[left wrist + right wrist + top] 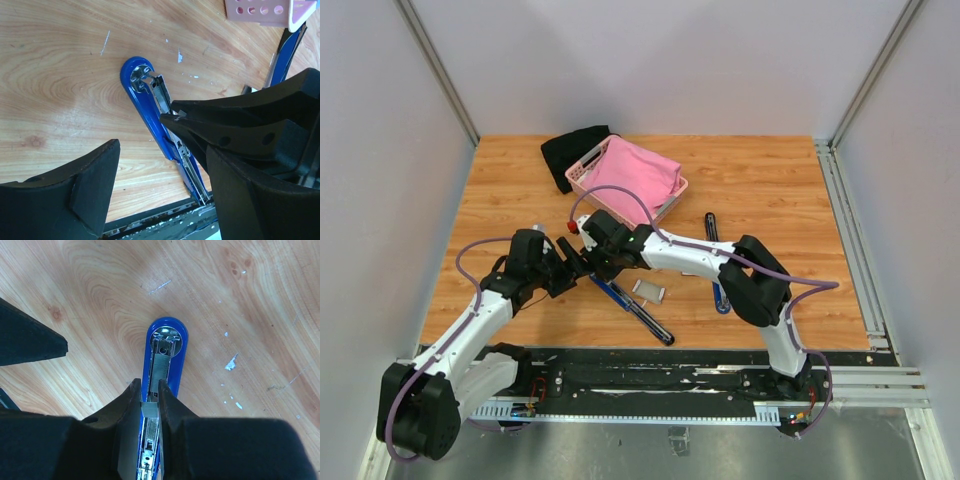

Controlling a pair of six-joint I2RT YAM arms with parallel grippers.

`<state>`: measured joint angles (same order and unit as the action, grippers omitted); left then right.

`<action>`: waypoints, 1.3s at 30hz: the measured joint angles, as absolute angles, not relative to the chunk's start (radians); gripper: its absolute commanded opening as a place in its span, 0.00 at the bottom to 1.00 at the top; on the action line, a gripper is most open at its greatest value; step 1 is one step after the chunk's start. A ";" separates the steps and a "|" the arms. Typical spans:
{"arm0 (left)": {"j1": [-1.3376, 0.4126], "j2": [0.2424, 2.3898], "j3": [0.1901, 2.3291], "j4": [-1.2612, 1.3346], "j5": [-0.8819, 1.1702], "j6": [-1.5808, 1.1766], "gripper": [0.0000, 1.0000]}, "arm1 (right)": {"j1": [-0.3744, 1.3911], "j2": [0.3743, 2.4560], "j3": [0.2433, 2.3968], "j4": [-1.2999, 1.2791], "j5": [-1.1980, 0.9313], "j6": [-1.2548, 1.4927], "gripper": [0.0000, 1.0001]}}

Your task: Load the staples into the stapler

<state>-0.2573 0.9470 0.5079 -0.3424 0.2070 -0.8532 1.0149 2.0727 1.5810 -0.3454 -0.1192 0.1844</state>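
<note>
I see the right tool [148, 385] narrowed on the staples [149, 410] over the open blue stapler [179, 357], lower centre of the right wrist view; left tool [162, 155] wide, flanking it above the desk [60, 75].

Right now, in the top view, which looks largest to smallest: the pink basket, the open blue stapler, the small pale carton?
1. pink basket
2. open blue stapler, long but thin, one end hidden
3. small pale carton, clearly smallest
</note>
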 measured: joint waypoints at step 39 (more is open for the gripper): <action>-0.251 0.930 0.508 -0.347 0.211 -0.853 0.75 | 1.015 2.067 1.573 -0.350 -0.112 0.178 0.11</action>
<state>-0.2508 0.9298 0.5079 -0.3470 0.2108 -0.8532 1.0149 2.0666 1.5734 -0.3496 -0.1123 0.1783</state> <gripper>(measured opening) 0.746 0.174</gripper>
